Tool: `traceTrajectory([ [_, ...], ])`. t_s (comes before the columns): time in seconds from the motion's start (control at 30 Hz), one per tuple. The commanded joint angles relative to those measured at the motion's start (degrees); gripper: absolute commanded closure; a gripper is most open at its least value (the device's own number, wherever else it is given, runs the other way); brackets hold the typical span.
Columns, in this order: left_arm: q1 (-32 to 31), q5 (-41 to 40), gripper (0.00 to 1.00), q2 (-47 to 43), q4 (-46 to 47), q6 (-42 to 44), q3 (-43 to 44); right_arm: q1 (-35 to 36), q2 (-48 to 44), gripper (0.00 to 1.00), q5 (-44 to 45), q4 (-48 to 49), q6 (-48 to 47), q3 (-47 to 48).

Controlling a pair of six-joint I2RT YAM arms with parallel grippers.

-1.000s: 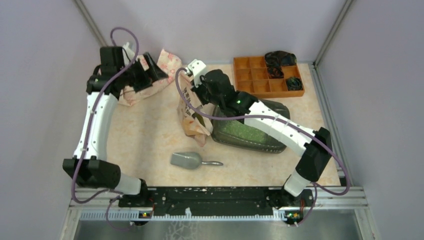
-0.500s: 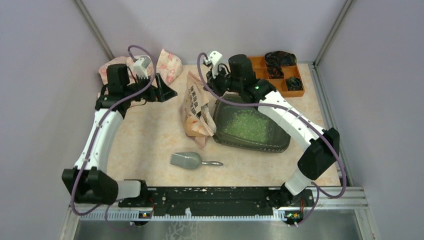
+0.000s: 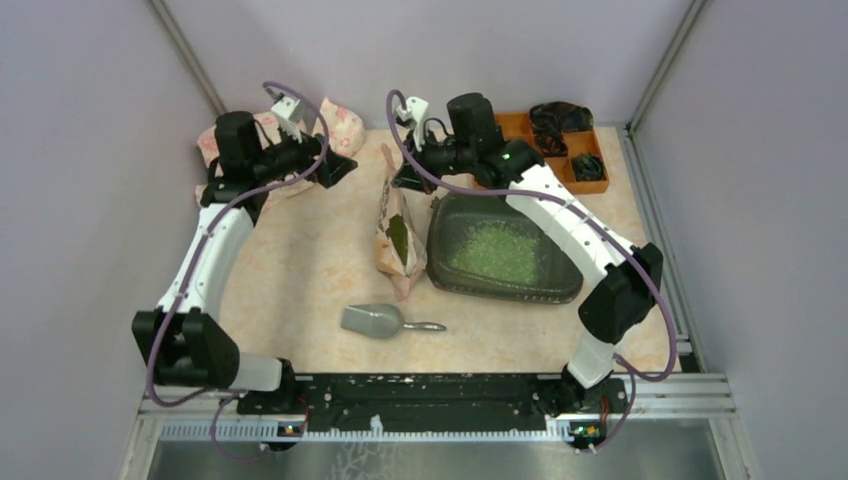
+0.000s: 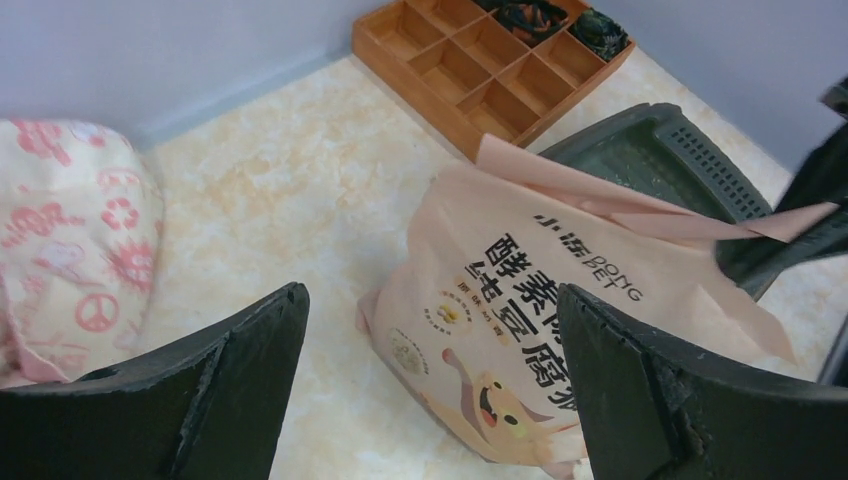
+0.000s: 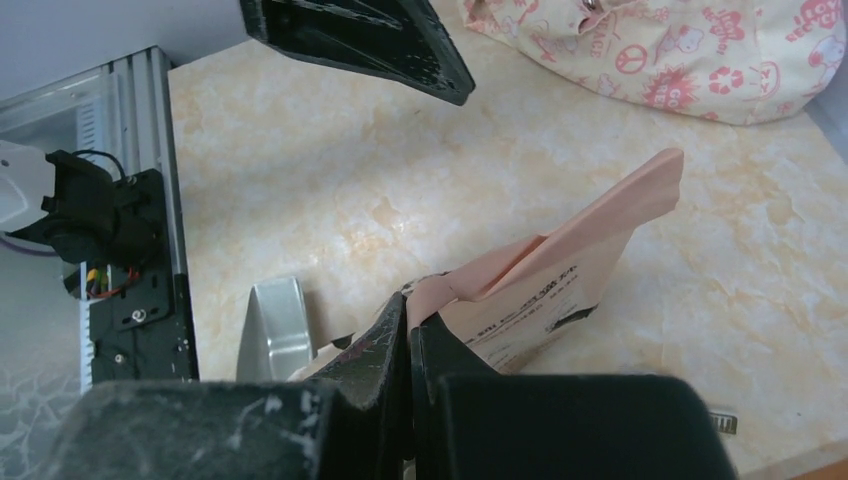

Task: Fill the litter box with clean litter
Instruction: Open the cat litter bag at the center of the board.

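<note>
Enclosure: lilac walls and a beige marbled surface (image 3: 300,270).

Top view. The right claw (image 3: 403,178) is pinched together on the top edge of the bag (image 3: 398,250), which hangs upright just beneath it. The box (image 3: 560,290) sits to that claw's right and nearer the bases, touching or almost touching the bag. Litter (image 3: 495,250) lies inside the box as a green patch over the middle of its floor, with dark floor showing round it. Green also shows in the bag's mouth. The left claw (image 3: 335,168) is spread wide and holds nothing; the bag's top is just to its right. The scoop (image 3: 372,320) lies well nearer the bases than either claw, untouched.

Change noted: a second ago the right arm lay across the box with the bag tipped against it. Its claw has since turned but hardly moved, and the bag now stands beside the box. The left claw has moved only slightly toward the bag. Judgement: the pour looks paused or finished with the box only part-filled, and the left claw appears placed to steady or take the bag.

Left wrist view. The fingers (image 4: 230,390) stand apart, with the printed bag ahead between them and the box beyond it to the right.

Right wrist view. The claw is closed on a peach paper fold, with the scoop below and to its left.
</note>
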Motion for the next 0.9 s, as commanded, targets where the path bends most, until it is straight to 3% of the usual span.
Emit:
traceTrajectory([
  [0.0,-0.05,-0.07,0.01,4.71,-2.15,-9.49,5.32,0.67,-1.24,1.00,0.88,2.17,-0.02,4.87],
  [0.13,-0.33,7.09,0.01,11.85,-6.87,-24.35,13.13,2.69,-1.39,1.00,10.69,3.72,1.39,3.11],
  [0.23,-1.42,4.95,0.01,11.77,-8.58,-32.96,13.91,5.40,-1.67,1.00,19.15,5.64,1.76,0.92],
  [0.37,-3.00,2.01,0.01,10.53,-7.73,-40.19,12.64,8.51,-1.39,1.00,24.20,8.41,1.99,-1.29],
  [0.57,-6.30,-3.96,0.01,11.12,-12.82,-45.29,12.80,11.79,-0.34,1.00,31.01,10.87,0.81,-1.19],
  [0.73,-8.63,-11.31,0.01,13.51,-25.26,-45.29,17.59,12.67,-0.11,1.00,32.87,11.90,-0.40,-1.08],
  [0.87,-10.43,-13.51,0.01,13.45,-27.06,-45.41,17.88,12.63,0.95,1.00,31.69,11.70,-1.21,-0.42],
])
